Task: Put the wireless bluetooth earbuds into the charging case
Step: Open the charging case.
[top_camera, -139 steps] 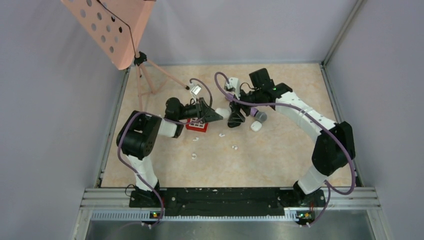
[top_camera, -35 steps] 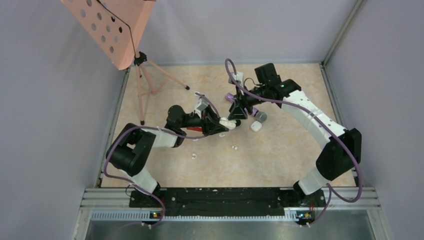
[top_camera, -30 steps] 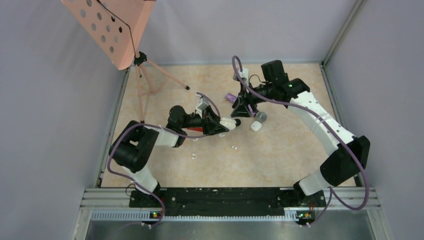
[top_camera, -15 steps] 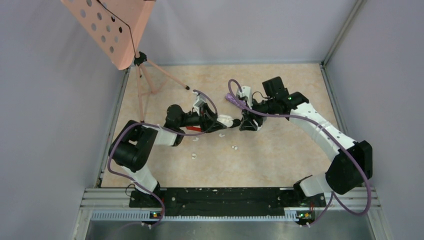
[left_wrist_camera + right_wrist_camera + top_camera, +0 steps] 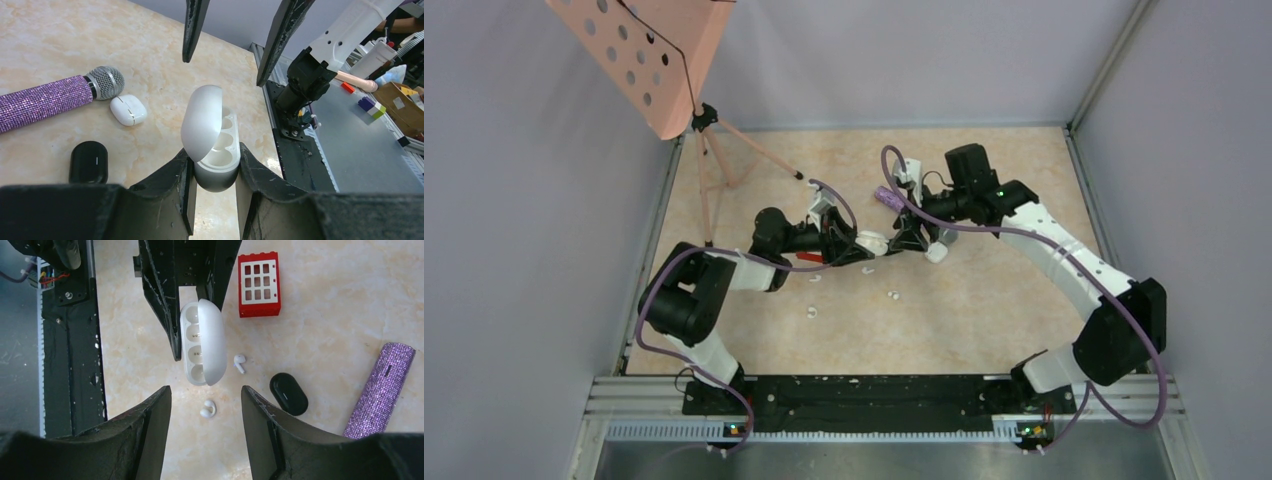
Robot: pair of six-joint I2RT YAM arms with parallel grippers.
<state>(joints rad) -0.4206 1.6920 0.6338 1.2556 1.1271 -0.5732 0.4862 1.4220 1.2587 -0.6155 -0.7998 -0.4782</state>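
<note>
Task is at an early stage, I judge: the glossy white oval plastic charging case [image 5: 202,117] sits clamped tight in the left gripper [image 5: 214,165], lid up, round wells empty. Facing it, the right gripper [image 5: 205,395] stands open w/ nothing held. The small smooth white plastic earbuds [image 5: 239,362] lie on the marble-look table [image 5: 320,305], approx. 3 and 6 o'clock of the case; all are left to insert.

Marbled surface [image 5: 984,310] is being taken up by a purple microphone [image 5: 45,102], white case [image 5: 128,110], black case [image 5: 88,161], red block [image 5: 258,284] and a couple loose white earbuds [image 5: 239,362].
</note>
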